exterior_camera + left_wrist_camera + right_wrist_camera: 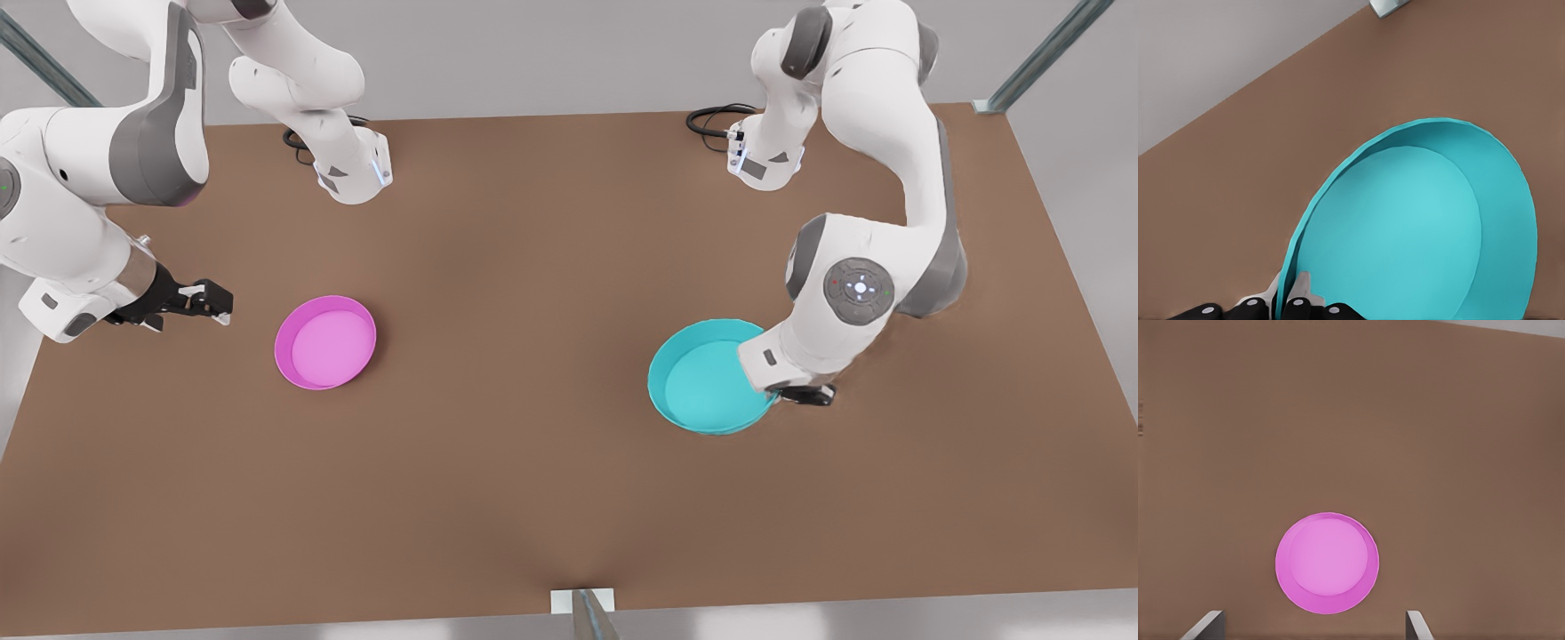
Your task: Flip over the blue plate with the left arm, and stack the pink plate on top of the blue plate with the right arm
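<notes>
Left gripper (1290, 293) is clamped on the blue plate (702, 378) rim at 3 o'clock; it should lift and roll without slipping. Right gripper (206, 300), fingers apart, waits at the pink plate's (325, 342) 9 o'clock.

Two white Franka arms, grey panels, black grippers

Both arms are glossy white with rounded, bulbous links and dark grey panels set into the joints. The left arm (876, 222) carries a round grey disc at one joint, marked with small white, red and green dots. Each base has a grey arrow-like mark and a thin blue-lit strip, with a black cable (716, 120) looped behind it. The right arm (80, 196) ends in a silver collar before its black two-finger right gripper (213, 302). The left gripper (1290, 293) has pale grey fingertips (1300, 285) on black fingers with round screws
</notes>
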`<state>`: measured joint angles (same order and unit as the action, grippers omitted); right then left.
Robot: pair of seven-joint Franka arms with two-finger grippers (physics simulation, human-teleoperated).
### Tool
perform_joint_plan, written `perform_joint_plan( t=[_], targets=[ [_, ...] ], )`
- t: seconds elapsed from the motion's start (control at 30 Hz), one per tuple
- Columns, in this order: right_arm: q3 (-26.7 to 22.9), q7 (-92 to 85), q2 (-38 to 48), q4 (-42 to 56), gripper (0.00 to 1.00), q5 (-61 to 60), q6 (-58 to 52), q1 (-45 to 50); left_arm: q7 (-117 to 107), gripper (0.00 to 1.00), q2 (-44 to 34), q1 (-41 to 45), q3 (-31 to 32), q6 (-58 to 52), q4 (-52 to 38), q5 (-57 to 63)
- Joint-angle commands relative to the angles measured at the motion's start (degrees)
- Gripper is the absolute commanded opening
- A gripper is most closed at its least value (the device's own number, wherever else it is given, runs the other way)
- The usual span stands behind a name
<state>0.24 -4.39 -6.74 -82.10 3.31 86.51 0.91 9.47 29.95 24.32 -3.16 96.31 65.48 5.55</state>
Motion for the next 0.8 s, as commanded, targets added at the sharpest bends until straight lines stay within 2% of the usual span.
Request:
perform_joint_plan(
  t=[0.0, 0.03, 0.07, 0.17, 0.2, 0.23, 0.33, 0.4, 0.43, 0.47, 0.57, 0.63, 0.77],
  targets=[
    [0.0, -0.4, 0.1, 0.0, 1.00, -0.1, 0.0, 0.0, -60.0, 0.21, 0.8, 6.2, -0.5, -10.3, -0.6, 7.5],
    [0.0, -0.4, 0.1, 0.0, 1.00, -0.1, 0.0, 0.0, -62.3, 0.21, 2.5, 10.3, -4.5, -10.3, -1.2, 8.7],
    [0.0, -0.4, 0.1, 0.0, 1.00, -0.1, -0.4, 0.0, -62.5, 0.21, 4.3, 20.0, -14.9, -7.7, -1.1, 11.0],
    [0.0, -0.4, 0.1, 0.1, 1.00, -0.1, -0.4, 0.0, -64.8, 0.21, 11.4, 38.9, -37.8, -0.5, -1.1, 9.6],
    [0.0, -0.3, 0.1, 0.0, 1.00, -0.1, -0.4, 0.0, -66.8, 0.21, 14.0, 42.8, -42.6, 2.0, -1.1, 9.0],
    [0.0, -0.4, 0.1, 0.1, 1.00, -0.1, -0.4, 0.0, -70.4, 0.21, 15.9, 44.9, -44.6, 4.8, -1.1, 9.0],
    [0.0, -0.4, 0.1, 0.1, 1.00, -0.1, -0.4, -0.1, -84.6, 0.21, 22.3, 52.8, -48.6, 13.5, -0.1, 12.5],
    [0.0, -0.4, 0.1, 0.1, 1.00, -0.1, -0.4, -0.1, -88.1, 0.21, 24.8, 55.2, -49.0, 14.3, 1.1, 16.9],
    [0.0, -0.4, 0.1, 0.1, 1.00, -0.1, -0.4, -0.1, -92.2, 0.21, 25.6, 56.6, -49.0, 15.5, 2.6, 21.0],
    [-0.1, -0.4, 0.1, 0.2, 1.00, -0.1, -0.3, -0.1, -100.3, 0.21, 25.0, 59.4, -49.0, 21.5, 8.5, 25.7],
    [0.0, -0.4, 0.1, 0.1, 1.00, -0.1, -0.4, -0.1, -108.0, 0.21, 25.5, 61.0, -48.9, 23.4, 12.3, 32.3],
    [0.0, -0.4, 0.1, 0.1, 1.00, -0.1, -0.4, 0.0, -119.7, 0.21, 25.7, 61.2, -46.2, 23.7, 14.0, 42.2],
    [0.0, -0.4, 0.0, 0.0, 1.00, -0.1, -0.4, 0.0, -128.3, 0.21, 27.9, 62.5, -44.0, 24.5, 14.7, 43.4]
  ],
)
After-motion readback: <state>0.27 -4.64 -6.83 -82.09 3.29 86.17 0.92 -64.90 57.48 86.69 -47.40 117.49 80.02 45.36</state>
